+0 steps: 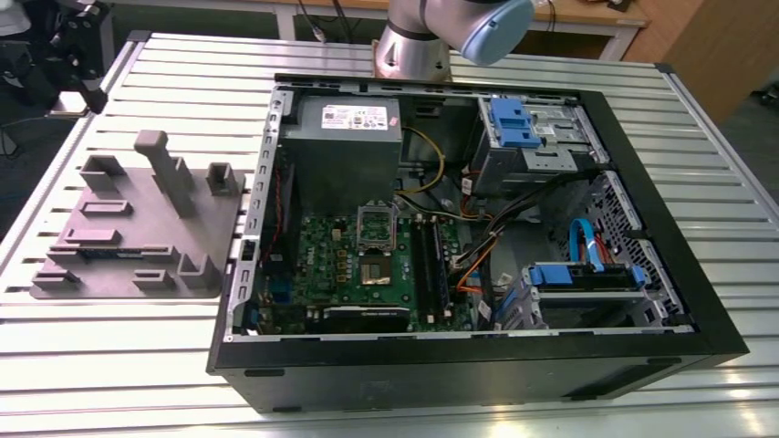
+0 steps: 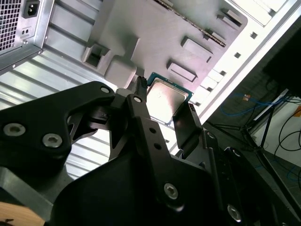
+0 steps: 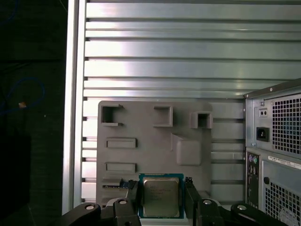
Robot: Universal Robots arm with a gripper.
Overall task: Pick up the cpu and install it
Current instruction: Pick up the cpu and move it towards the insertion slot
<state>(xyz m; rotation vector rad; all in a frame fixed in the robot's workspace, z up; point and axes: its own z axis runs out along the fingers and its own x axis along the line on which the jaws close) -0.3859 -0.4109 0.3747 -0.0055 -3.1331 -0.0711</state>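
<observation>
The cpu, a small square chip with a silvery metal top and a green rim, sits between the two black fingers of my gripper, which is shut on its opposite edges. In the second wrist view the cpu shows in the same grip of the gripper. It hangs high above the grey fixture plate and looks large against it. The open computer case lies on the table with its green motherboard facing up. The arm rises at the far edge of the exterior view.
The grey fixture plate with raised blocks lies on the slatted metal table at the exterior view's left of the case. Inside the case are a grey power supply, blue drive brackets and loose cables.
</observation>
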